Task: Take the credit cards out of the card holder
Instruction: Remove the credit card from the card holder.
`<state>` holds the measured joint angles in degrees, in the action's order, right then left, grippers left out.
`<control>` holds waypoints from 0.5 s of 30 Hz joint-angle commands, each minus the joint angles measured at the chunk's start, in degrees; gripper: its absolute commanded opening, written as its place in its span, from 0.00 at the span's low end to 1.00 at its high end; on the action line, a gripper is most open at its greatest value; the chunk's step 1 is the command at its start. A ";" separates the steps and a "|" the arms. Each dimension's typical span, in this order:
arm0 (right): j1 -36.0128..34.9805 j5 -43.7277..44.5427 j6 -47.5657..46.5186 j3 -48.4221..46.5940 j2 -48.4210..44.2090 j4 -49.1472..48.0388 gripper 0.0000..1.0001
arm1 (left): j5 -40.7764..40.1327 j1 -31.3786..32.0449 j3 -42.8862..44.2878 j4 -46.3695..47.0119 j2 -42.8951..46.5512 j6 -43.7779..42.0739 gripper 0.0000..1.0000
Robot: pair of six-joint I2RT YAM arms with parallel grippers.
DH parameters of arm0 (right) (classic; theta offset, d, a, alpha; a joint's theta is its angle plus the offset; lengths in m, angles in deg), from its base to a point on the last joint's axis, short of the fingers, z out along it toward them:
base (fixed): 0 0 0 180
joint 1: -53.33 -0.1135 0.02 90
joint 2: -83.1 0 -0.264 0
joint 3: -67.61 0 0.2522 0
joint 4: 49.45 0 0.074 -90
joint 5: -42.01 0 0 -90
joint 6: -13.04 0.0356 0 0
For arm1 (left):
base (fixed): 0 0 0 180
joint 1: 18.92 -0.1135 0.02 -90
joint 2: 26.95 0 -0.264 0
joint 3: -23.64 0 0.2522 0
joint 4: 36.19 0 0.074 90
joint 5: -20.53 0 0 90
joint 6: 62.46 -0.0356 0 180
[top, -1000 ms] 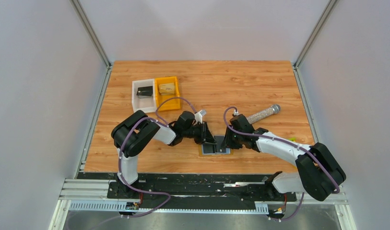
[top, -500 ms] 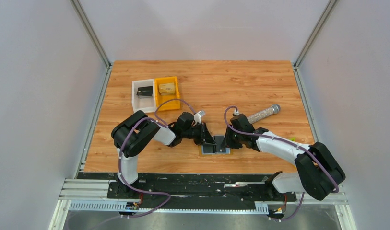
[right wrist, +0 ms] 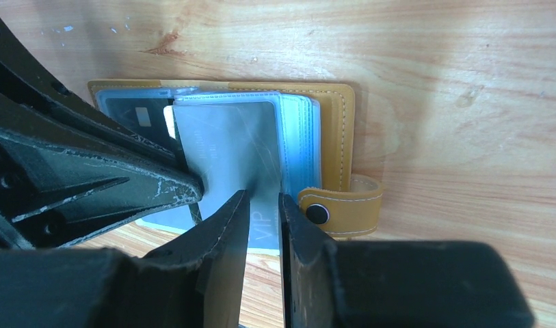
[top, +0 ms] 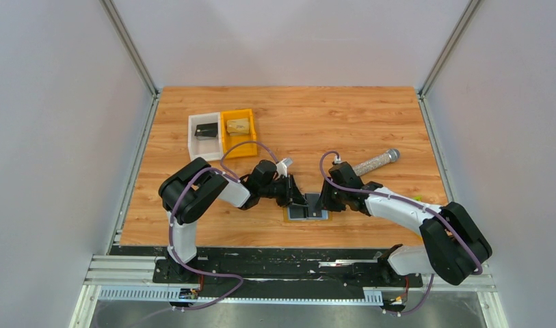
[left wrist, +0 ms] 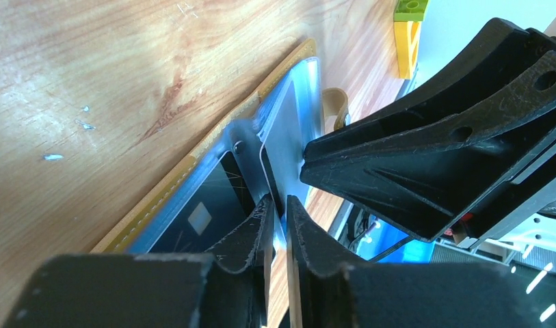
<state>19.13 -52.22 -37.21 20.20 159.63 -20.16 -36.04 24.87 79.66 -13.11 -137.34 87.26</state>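
The mustard-tan card holder [top: 308,217] lies open on the table near its front edge, between both arms. Its tan rim [right wrist: 347,130] frames light-blue sleeves, with a snap strap [right wrist: 340,208] on the right. A grey card marked VIP [right wrist: 227,143] sits in a raised sleeve, and a dark card [left wrist: 206,205] lies in the panel beneath. My left gripper [left wrist: 280,201] is almost shut, with the raised sleeve's thin edge running in between its fingers. My right gripper [right wrist: 262,198] stands over the grey card's lower edge, its jaws narrowly apart and the card's face showing between them.
A white bin [top: 204,134] and an orange bin [top: 238,130] stand at the back left, each holding a small item. A speckled microphone lies behind the right arm. A green and yellow block [left wrist: 410,27] sits to the right.
The left wrist has shifted very slightly. Both grippers stay over the card holder, which has not moved.
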 commanded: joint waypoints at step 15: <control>0.72 0.23 -0.21 1.57 1.08 -1.17 0.23 | -0.14 -0.20 -1.96 2.81 2.13 -0.58 0.02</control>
<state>19.42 -52.83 -37.21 20.33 159.83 -20.75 -36.37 24.74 78.52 -12.24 -137.32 87.48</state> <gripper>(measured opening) 0.235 0.118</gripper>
